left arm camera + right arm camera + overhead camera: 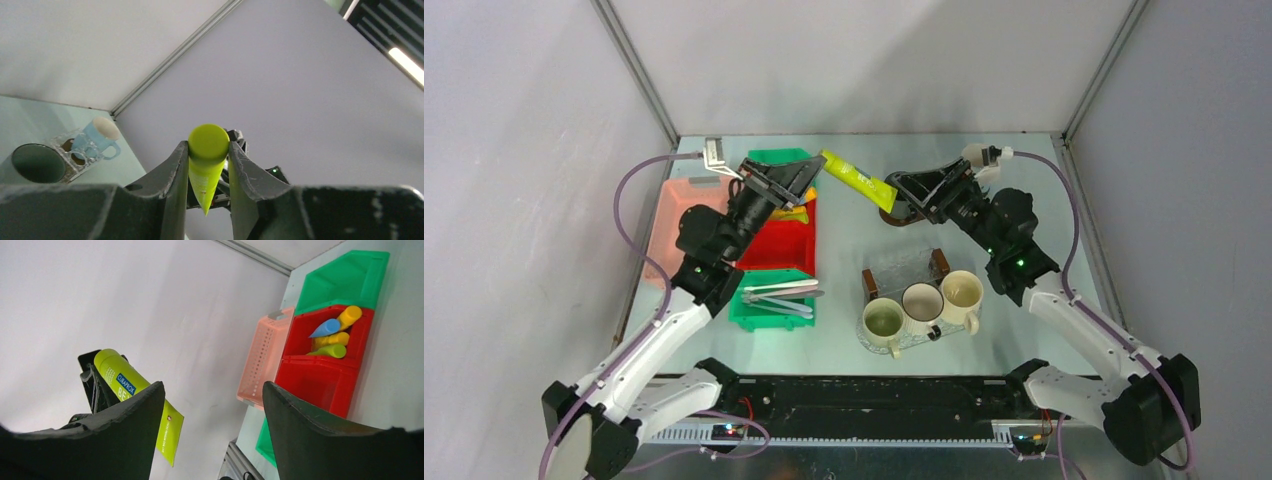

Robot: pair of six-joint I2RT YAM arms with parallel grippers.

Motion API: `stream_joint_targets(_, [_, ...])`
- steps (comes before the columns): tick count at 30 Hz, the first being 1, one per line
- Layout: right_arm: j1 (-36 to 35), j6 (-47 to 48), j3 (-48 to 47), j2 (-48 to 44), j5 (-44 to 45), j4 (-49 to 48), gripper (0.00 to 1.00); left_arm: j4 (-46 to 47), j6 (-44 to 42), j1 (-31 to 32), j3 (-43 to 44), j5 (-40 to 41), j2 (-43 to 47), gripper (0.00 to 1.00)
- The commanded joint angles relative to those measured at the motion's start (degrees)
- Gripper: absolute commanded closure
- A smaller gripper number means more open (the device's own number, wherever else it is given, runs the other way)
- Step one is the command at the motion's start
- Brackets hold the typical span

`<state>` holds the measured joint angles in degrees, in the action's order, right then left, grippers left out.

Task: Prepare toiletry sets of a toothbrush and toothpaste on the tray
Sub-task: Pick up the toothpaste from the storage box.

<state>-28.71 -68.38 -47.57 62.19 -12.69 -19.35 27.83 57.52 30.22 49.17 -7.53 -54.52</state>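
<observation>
Mid-air handover above the tabletop (844, 250): my left gripper (816, 170) clamps the cap end of the yellow-green toothpaste tube (857, 180), while my right gripper (896, 195) gapes wide, off-centre at its flat tail, so a mistimed release could drop it.

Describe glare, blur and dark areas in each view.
Top external: even, soft light; the mugs are sharp. Left wrist: a lamp strip glares upper right; the tube is sharp. Right wrist: the end effector fingers are dark, the red bin sharp.
</observation>
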Motion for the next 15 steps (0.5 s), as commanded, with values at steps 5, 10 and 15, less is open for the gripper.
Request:
stream_joint_targets(5, [-0.56,-0.9,-1.03,3.29,-8.35,-11.76,0.28,6.9,9.1,0.45,-1.04,3.3,-0.99,1.0])
stream_joint_targets(10, [-0.58,1.07,-0.57,2.6,-8.14,-10.37,0.27,6.74,14.01,0.44,-3.08,5.8,-0.97,1.0])
stream_joint_targets(15, [0.09,2.53,1.61,-0.71,-4.25,-7.4,0.25,8.03,16.14,0.46,-4.91,7.18,-1.04,1.0])
